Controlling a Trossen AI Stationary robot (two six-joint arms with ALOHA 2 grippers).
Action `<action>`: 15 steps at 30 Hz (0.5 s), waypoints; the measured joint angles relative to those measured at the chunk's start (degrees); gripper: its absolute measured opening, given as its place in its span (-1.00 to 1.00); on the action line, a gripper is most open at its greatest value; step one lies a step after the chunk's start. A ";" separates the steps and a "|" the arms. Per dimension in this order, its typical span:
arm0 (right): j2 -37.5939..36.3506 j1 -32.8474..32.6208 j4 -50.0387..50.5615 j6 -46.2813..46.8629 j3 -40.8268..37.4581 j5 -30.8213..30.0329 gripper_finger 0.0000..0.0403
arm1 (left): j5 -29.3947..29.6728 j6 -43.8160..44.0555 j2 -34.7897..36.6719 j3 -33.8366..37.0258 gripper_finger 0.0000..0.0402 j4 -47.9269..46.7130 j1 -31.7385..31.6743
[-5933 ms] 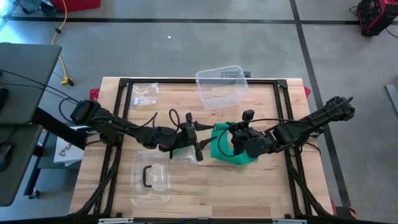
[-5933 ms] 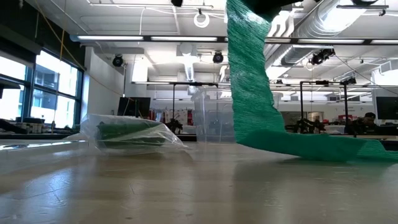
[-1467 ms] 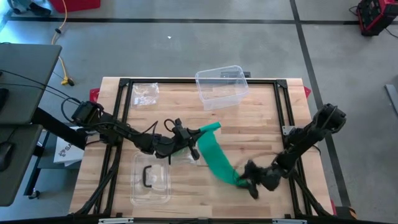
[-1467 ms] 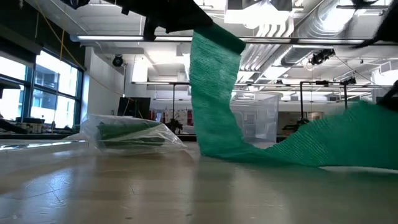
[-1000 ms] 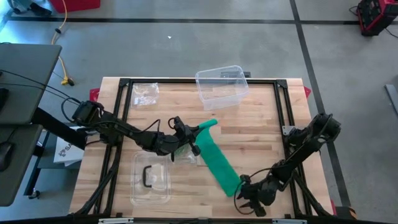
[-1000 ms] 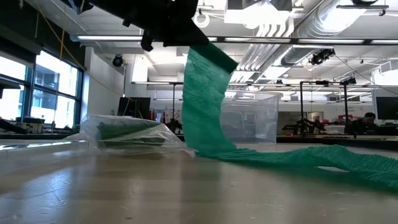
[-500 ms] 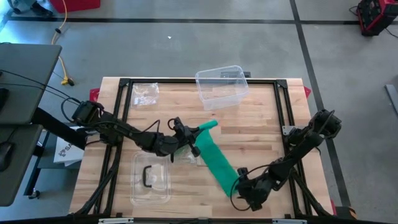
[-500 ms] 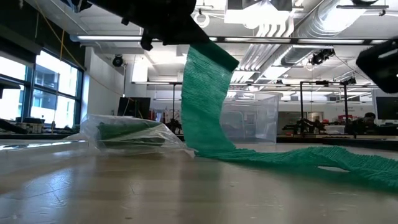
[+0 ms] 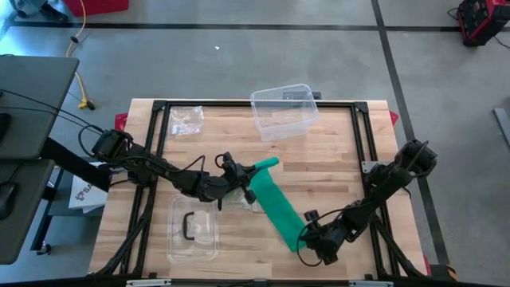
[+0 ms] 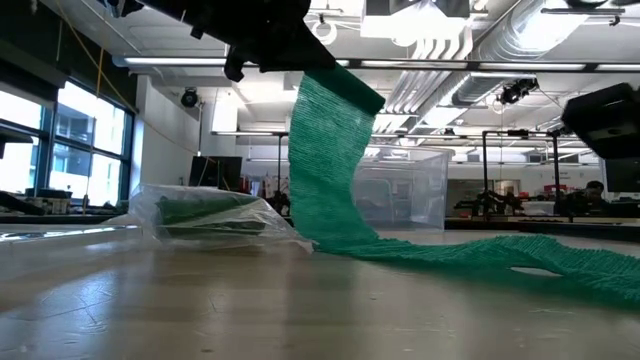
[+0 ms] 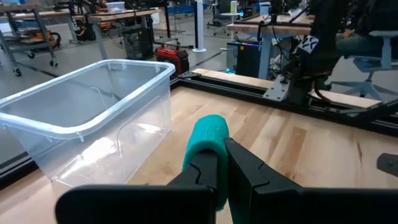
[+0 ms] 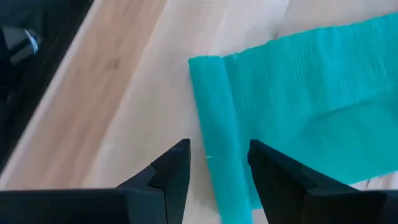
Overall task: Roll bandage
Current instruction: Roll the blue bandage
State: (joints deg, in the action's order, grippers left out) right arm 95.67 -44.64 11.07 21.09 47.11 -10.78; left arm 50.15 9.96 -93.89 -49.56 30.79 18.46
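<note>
A long green bandage (image 9: 275, 203) runs slantwise across the table's middle. Its far end (image 9: 267, 163) is raised off the table, with my left gripper (image 9: 249, 177) shut on it. In the low view the bandage (image 10: 325, 170) hangs down from there and runs along the wood to the right. Its near end (image 12: 211, 124), turned over into a narrow roll, lies on the table. My right gripper (image 9: 306, 241) stands open just above that end, slanting down, one finger (image 12: 174, 165) off the bandage and the other (image 12: 273, 165) over it. My left gripper pinches the bandage near its far end (image 11: 205, 140) between its two fingers, which come nearly level from the table's left. A short curled stub sticks out past the fingertips. The strip hangs slack below the fingers, and its lower part lies on the table.
A clear plastic bin (image 9: 284, 110) stands at the far edge and a crumpled clear bag (image 9: 185, 119) at the far left. A clear lid with a black handle (image 9: 191, 228) lies near left, and a plastic wrapper (image 10: 210, 215) beside the left gripper. Black frame rails border the table.
My right gripper has moved far down and toward the bandage's near end, tipping and rolling as it went; its dark body has come into the low view at the right. The bandage has been stretched out slantwise, and my left gripper has moved down and shut.
</note>
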 joint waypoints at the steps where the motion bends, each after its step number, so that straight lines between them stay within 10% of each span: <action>1: 0.19 0.54 -0.21 -0.64 0.00 0.28 -0.23 | -0.01 0.02 0.00 0.00 -0.97 -0.14 0.00; 15: 6.15 2.36 -6.52 2.04 0.13 3.79 -0.30 | -0.09 1.71 0.00 -0.04 -0.97 -1.37 0.09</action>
State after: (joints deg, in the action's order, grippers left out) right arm 101.82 -42.28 4.55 23.13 47.24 -6.98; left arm 50.06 11.67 -93.89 -49.60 29.42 18.55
